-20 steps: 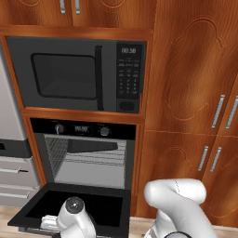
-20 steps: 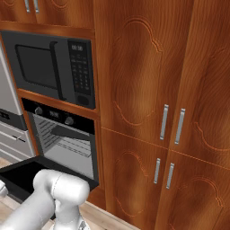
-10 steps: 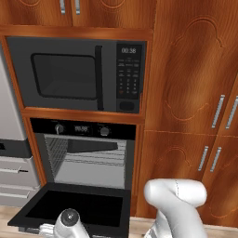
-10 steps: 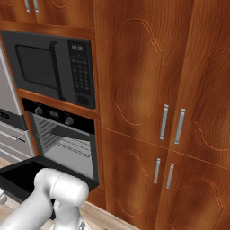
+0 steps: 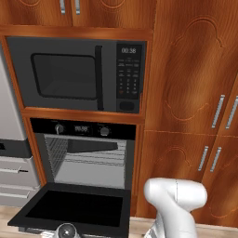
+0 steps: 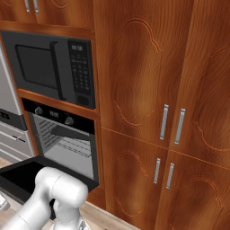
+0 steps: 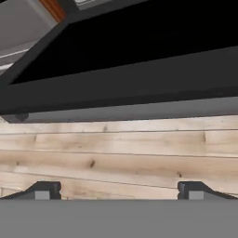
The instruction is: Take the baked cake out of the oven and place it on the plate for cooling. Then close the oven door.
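The black oven [image 5: 86, 155] [image 6: 63, 137] stands open, and its wire racks [image 5: 93, 155] look bare. Its oven door [image 5: 74, 209] [image 6: 24, 179] lies folded down flat. In the hand view the door's dark inner face and long grey handle bar [image 7: 125, 111] run across the top, over the floor. My gripper [image 7: 118, 193] is open, low in front of the door's front edge, with nothing between its fingertips [image 7: 44, 190]. My wrist [image 5: 66, 230] shows just below the door's edge. The cake and the plate are out of view.
A dark grey microwave [image 5: 79, 74] [image 6: 49, 67] sits above the oven. Tall wooden cabinets [image 5: 195, 116] [image 6: 170, 112] stand to the right, and steel drawers [image 5: 11, 172] to the left. A light wood floor [image 7: 116, 148] lies under the door.
My wrist has sunk lower in front of the open door, down to the bottom edge of the left base view. The oven and its door have not moved. The gripper stays open.
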You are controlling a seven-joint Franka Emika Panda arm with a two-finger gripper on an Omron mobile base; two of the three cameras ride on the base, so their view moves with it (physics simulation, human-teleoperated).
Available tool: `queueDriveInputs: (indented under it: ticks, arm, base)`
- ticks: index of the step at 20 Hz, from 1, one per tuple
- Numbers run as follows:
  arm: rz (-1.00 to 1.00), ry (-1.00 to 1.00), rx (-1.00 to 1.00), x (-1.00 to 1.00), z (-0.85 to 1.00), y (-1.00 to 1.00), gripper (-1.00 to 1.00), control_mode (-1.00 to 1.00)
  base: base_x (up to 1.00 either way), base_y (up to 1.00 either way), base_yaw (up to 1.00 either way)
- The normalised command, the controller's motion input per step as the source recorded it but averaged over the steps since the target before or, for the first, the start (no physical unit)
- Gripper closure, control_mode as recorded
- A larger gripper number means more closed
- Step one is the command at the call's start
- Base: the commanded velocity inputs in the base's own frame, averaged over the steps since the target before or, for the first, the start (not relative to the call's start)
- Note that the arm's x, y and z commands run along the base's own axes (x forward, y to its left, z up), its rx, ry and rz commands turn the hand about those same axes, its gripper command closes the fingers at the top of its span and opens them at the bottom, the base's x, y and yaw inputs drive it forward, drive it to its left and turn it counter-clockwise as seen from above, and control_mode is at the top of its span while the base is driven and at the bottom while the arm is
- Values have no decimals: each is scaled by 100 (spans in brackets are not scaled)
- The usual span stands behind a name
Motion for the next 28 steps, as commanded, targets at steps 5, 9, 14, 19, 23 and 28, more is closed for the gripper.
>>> queueDriveInputs:
  ticks: [5,9,14,19,23,28]
  arm:
    - [-7,-4,0,0,-49,25,-100,-100]
    - [-8,-1,-1,-2,-35,26,-100,-100]
    - [-5,-13,-7,5,-29,1,-100,-100]
    - [-5,-20,-16,7,-20,0,-100,-100]
    - [-5,-12,-18,7,-13,0,-100,-100]
    - [-2,-12,-11,20,-13,1,-100,-100]
  base:
    - [0,0,0]
    - [0,0,0]
    - [0,0,0]
    - [0,0,0]
    - [0,0,0]
    - [0,0,0]
